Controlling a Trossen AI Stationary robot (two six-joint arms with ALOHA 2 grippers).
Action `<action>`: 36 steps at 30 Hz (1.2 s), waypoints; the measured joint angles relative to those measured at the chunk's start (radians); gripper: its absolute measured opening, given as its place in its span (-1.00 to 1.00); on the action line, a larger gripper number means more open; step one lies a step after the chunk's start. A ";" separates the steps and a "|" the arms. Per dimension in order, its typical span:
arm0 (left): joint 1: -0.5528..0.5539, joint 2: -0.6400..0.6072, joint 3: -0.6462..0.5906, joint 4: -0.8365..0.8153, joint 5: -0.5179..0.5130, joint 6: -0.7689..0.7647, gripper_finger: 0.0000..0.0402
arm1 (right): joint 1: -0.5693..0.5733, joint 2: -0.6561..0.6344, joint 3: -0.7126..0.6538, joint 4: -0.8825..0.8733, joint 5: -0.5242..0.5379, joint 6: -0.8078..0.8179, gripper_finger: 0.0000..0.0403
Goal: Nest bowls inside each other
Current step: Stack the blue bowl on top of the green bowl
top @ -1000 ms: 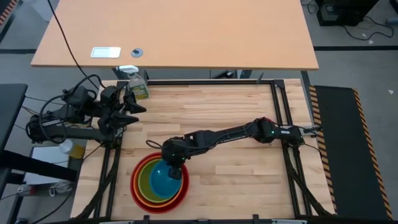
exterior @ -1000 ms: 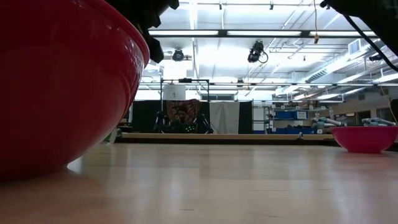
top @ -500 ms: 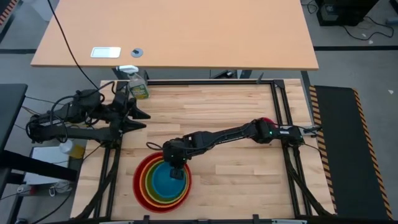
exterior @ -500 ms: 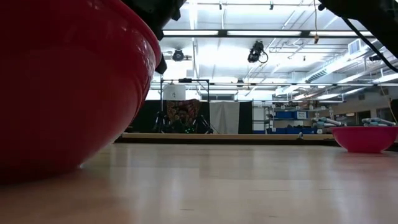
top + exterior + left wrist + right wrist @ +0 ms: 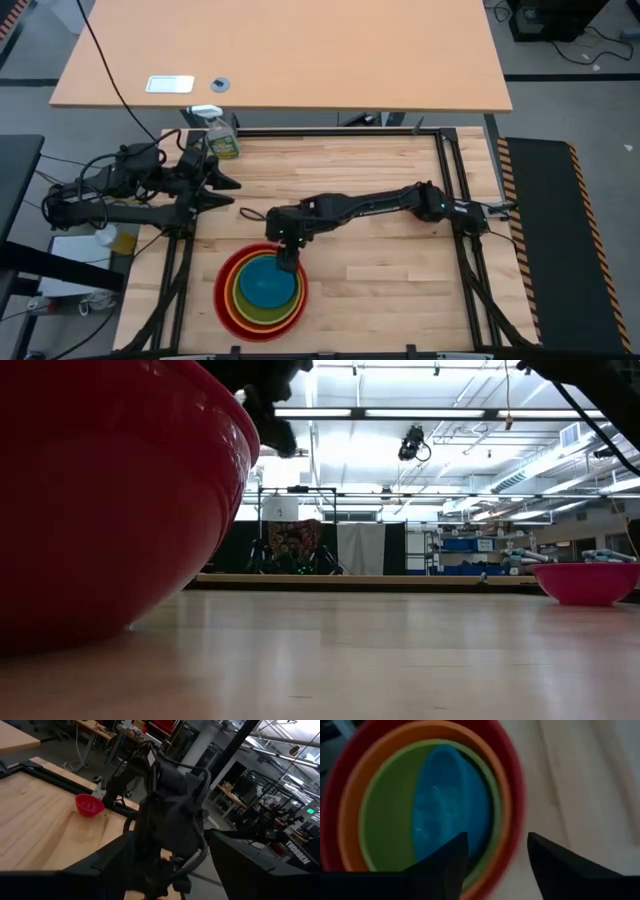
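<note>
Four bowls sit nested at the table's near left: red (image 5: 222,300) outermost, then orange (image 5: 236,303), green (image 5: 244,283) and blue (image 5: 268,286) innermost. The right wrist view shows the blue bowl (image 5: 451,800) lying in the green one (image 5: 385,820). My right gripper (image 5: 288,258) hangs open just above the stack's far rim, with nothing between its fingers (image 5: 440,867). The pink bowl (image 5: 587,582) rests on its base on the table's far right side (image 5: 90,804). My left gripper (image 5: 222,190) waits open at the far left.
A yellow-green spray bottle (image 5: 222,137) stands at the table's far left corner. A black metal frame (image 5: 450,180) runs along the table's edges. Bare wood (image 5: 380,270) lies between the stack and the right edge.
My right gripper has opened and let go of the blue bowl, then shifted slightly toward the far edge. The blue bowl, first tilted in the hold, now lies settled in the green one. The stack has slid slightly toward the right. My left gripper has tipped.
</note>
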 joint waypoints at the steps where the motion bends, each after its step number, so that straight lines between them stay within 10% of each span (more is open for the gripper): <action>1: 0.000 0.000 0.000 0.000 -0.004 0.004 0.30 | -0.003 -0.003 0.000 -0.016 0.011 -0.002 0.07; 18: 0.000 0.000 0.000 -0.071 -0.109 0.008 0.30 | -0.079 -0.131 -0.002 -0.570 0.234 -0.184 0.25; 27: -0.009 0.026 0.000 -0.203 -0.128 -0.001 0.30 | -0.107 -0.190 0.000 -0.378 0.078 -0.264 0.15; 36: -0.203 0.246 0.000 -0.374 -0.074 -0.008 0.30 | -0.130 -0.180 -0.002 -0.578 0.260 -0.117 0.12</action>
